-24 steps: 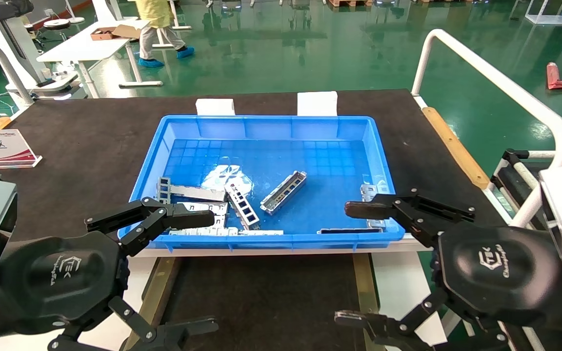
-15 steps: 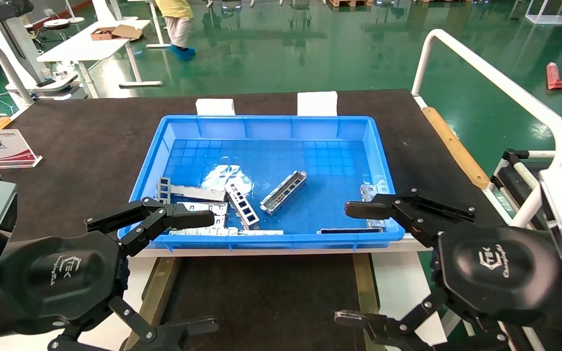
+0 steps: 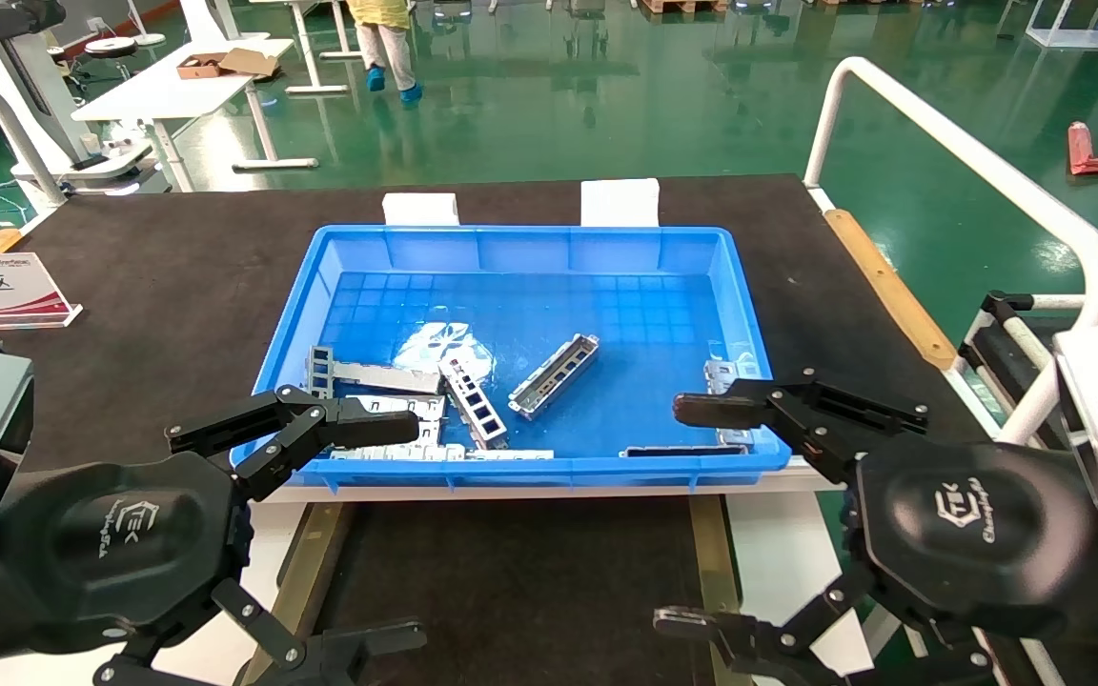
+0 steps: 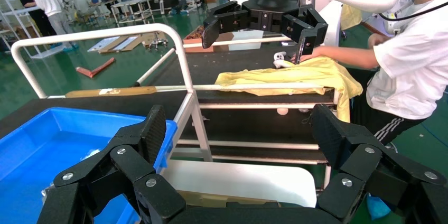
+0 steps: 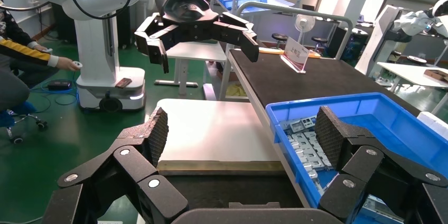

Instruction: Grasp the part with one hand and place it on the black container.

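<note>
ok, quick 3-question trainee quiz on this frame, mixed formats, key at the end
1. True or false: the part lies inside the blue bin, held by neither gripper.
2. Multiple choice: how do the left gripper and right gripper stand? A) both open, empty, near the bin's front rim; B) left shut on the part; C) right down inside the bin.
3. Fill in: the black container sits on the robot's side of the bin and has ____ parts on it.

Key: 1 true; 2 A; 3 no
</note>
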You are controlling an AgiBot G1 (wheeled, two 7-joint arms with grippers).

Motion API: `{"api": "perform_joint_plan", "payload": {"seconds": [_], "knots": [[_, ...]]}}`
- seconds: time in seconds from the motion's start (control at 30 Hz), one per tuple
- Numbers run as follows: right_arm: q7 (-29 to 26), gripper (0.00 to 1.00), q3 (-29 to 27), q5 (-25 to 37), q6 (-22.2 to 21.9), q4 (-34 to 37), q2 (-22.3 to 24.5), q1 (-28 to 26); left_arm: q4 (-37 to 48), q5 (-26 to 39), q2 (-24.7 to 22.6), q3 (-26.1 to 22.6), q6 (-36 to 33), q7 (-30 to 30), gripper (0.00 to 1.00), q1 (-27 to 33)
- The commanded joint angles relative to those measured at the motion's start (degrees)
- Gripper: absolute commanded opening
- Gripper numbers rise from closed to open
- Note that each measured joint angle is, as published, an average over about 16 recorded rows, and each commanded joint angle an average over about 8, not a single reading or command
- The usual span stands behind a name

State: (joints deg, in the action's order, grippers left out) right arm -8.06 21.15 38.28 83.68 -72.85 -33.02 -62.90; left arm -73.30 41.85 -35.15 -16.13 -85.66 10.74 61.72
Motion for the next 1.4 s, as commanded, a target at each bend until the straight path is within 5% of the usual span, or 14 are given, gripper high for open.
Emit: {"api": "perform_joint_plan", "payload": {"seconds": [0.03,1.4], "knots": [[0.00,1.00,0.00,0.00,0.00,0.00,0.00,0.00,0.00,0.00,0.00,0.00,0.00,0.00,1.00,0.00],[0.01,1.00,0.01,0.00,0.01,0.02,0.00,-0.01,0.58,1.44,-0.83,-0.44,1.51,-0.65,1.00,-0.20]]}}
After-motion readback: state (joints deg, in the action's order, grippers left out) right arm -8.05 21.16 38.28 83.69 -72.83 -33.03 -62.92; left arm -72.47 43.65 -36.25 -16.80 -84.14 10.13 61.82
